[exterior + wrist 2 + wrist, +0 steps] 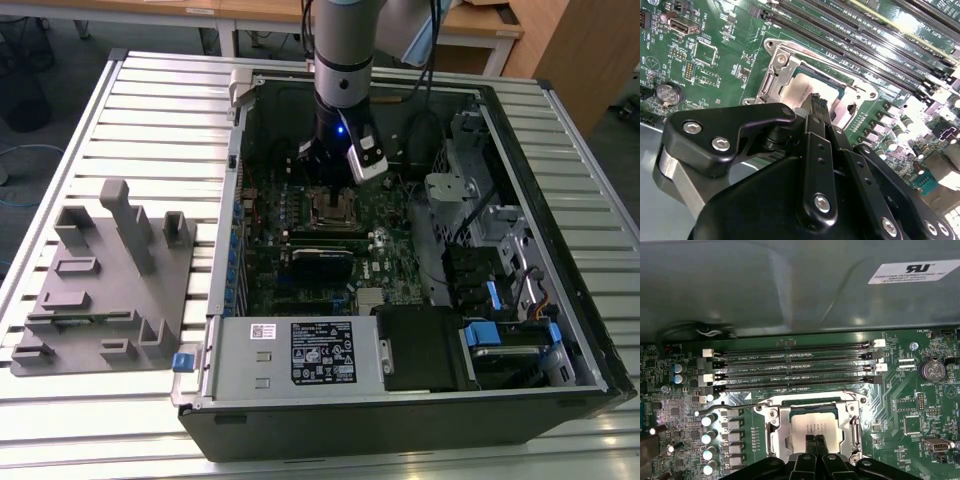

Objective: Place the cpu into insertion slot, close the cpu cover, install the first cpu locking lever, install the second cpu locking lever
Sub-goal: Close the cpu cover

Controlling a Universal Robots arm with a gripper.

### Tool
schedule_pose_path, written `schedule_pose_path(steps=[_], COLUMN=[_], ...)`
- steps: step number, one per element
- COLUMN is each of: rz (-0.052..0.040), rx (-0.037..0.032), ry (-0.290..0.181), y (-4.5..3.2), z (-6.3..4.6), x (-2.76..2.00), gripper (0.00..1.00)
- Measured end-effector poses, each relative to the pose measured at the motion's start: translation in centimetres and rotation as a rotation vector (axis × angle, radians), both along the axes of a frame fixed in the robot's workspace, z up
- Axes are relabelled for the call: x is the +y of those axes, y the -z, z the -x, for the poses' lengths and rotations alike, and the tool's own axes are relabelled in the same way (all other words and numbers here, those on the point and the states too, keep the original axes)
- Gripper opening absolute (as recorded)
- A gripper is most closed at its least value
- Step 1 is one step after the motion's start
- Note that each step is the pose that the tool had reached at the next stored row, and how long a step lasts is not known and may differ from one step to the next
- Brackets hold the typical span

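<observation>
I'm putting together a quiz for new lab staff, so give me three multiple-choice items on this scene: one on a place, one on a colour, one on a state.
1. The grey fixture stands:
A. on the slatted table, at the exterior view's left of the computer case
B. inside that case
C. at the exterior view's right of it

2. The circuit board is:
A. blue
B. green
C. red

3. The cpu cover is:
A. standing upright
B. lying flat around the cpu
C. lying outside the case

Answers:
1 A: it sits on the slats beside the case.
2 B: the board shows green in both wrist views.
3 B: the frame lies level, and the cpu shows through its window.
</observation>
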State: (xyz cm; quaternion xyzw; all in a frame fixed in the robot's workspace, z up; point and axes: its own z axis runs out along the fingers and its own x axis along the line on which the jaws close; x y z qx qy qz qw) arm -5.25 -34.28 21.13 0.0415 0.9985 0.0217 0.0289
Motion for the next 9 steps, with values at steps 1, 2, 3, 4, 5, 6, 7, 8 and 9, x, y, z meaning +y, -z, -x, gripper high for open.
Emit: schedule_pose_path(steps=[1,2,3,4,5,6,7,8,9], rz=[0.0000,-0.0001,-0.0001,0.0002,0.0003,0.0005,0.0006,0.0007,0.0007], rx=[0.0000,0.0000,-0.0001,0.0000,-0.0001,0.0000,0.0000,0.0000,-0.0001], ry=[0.000,0.000,0.000,0.000,0.000,0.000,0.000,0.000,0.000], y=[0.00,0.00,0.01,0.02,0.03,0.04,0.06,0.07,0.09], z=[0.00,0.03,0.07,0.11,0.18,0.28,0.42,0.60,0.82], x=[0.00,0.00,0.00,0.00,0.00,0.00,0.00,-0.01,-0.01], gripper=[0.11,0.11,0.11,0.11,0.11,0.11,0.11,0.11,0.11])
